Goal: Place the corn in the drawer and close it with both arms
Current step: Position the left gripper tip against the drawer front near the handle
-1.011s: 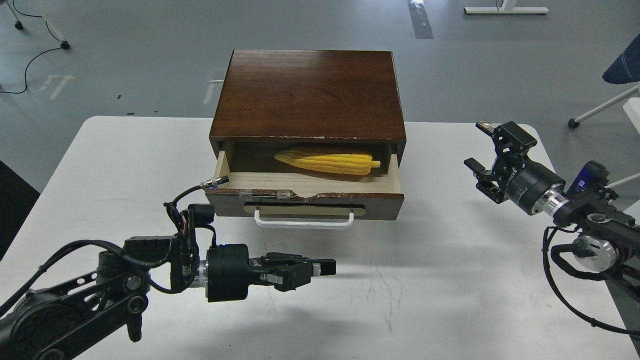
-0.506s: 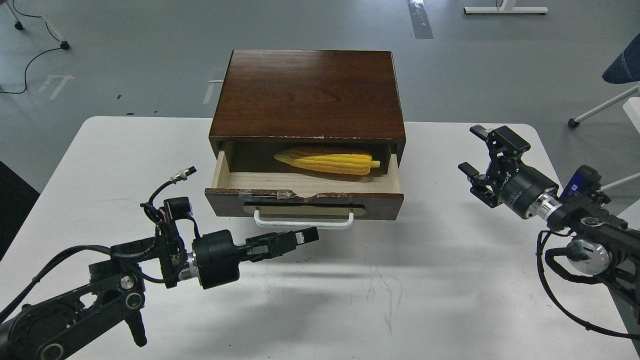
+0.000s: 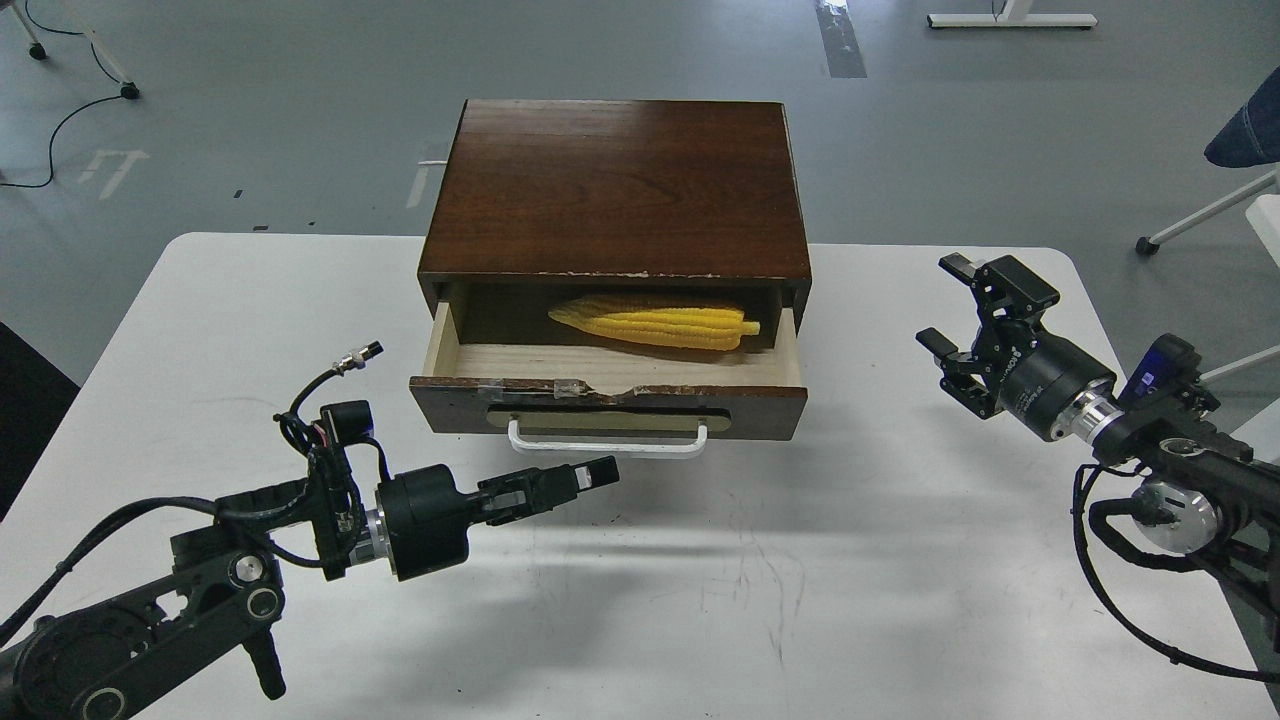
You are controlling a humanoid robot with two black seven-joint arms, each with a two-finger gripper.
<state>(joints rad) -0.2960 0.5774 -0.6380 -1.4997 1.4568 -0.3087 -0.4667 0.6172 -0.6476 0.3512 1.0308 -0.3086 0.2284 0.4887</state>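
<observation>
The yellow corn (image 3: 655,322) lies on its side at the back of the open drawer (image 3: 610,392), tip to the left. The drawer of the dark-brown cabinet (image 3: 618,185) is pulled partly out, with its white handle (image 3: 607,441) at the front. My left gripper (image 3: 598,472) is shut and empty, just in front of and slightly below the handle's left half. My right gripper (image 3: 948,302) is open and empty, above the table to the right of the cabinet, apart from it.
The cabinet stands at the far middle of the white table (image 3: 700,580). A loose cable with a metal plug (image 3: 360,352) sticks up from my left wrist, left of the drawer. A chair leg (image 3: 1200,215) and grey floor lie beyond the table's right edge.
My left arm moved forward, to the left and lower, and its gripper turned toward the drawer handle. My right gripper moved slightly left toward the cabinet. Corn and drawer have not moved.
</observation>
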